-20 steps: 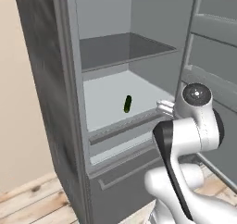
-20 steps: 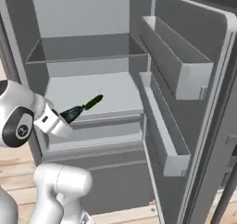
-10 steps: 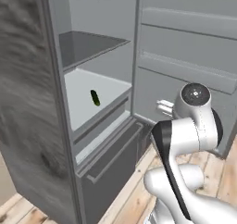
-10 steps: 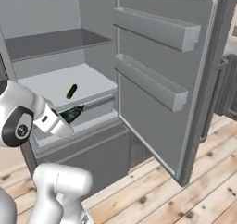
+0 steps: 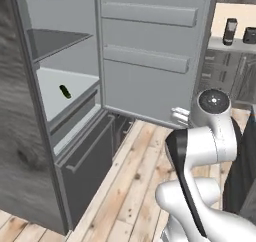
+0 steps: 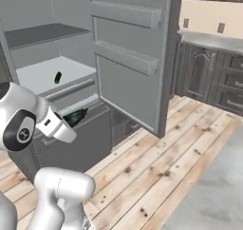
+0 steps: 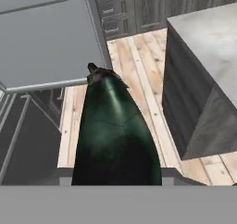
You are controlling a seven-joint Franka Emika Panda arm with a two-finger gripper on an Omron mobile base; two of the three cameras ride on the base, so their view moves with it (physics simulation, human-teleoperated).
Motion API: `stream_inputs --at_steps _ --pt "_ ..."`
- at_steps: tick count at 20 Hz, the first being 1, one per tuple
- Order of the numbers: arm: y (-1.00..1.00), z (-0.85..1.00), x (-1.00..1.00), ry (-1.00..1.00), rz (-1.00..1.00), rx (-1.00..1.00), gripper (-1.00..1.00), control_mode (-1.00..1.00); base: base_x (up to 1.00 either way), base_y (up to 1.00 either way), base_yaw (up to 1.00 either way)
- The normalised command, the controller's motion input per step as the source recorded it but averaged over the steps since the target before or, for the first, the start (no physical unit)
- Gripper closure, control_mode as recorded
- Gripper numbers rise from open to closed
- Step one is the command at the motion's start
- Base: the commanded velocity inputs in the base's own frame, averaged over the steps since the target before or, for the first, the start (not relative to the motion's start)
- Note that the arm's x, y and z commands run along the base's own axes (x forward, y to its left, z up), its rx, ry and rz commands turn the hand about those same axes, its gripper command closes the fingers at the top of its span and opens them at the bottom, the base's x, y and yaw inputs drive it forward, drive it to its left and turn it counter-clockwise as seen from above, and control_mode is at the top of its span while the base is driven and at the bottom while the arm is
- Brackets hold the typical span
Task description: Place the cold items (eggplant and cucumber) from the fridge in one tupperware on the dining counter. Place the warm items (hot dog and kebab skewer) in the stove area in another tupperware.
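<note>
dark green eggplant [image 7: 115, 135] sits clamped between the half-closed gripper [image 6: 71, 121], clear of the fridge door [image 5: 150, 56]. cucumber [image 5: 64, 91] waits on the shelf [image 6: 42, 74]. turning could clip that door and jar the eggplant loose.

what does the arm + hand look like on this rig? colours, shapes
Glossy white rounded arm links with dark bands at the joints; each joint ends in a dark round cap with small markings. The hand has a white blocky body. No loose cables visible.
</note>
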Motion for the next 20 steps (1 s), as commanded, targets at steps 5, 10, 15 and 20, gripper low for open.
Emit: stream_inputs --at_steps 5,10,15,20 --pt "0.00 0.00 0.00 0.00 0.00 0.00 1.00 1.00 -1.00 0.01 -0.34" --pt "0.00 0.00 0.00 0.00 0.00 0.00 1.00 1.00 -1.00 0.20 -0.36" --pt "0.00 0.00 0.00 0.00 0.00 0.00 1.00 1.00 -1.00 0.17 -0.28" --pt "0.00 0.00 0.00 0.00 0.00 0.00 1.00 1.00 -0.92 -0.34 -0.13"
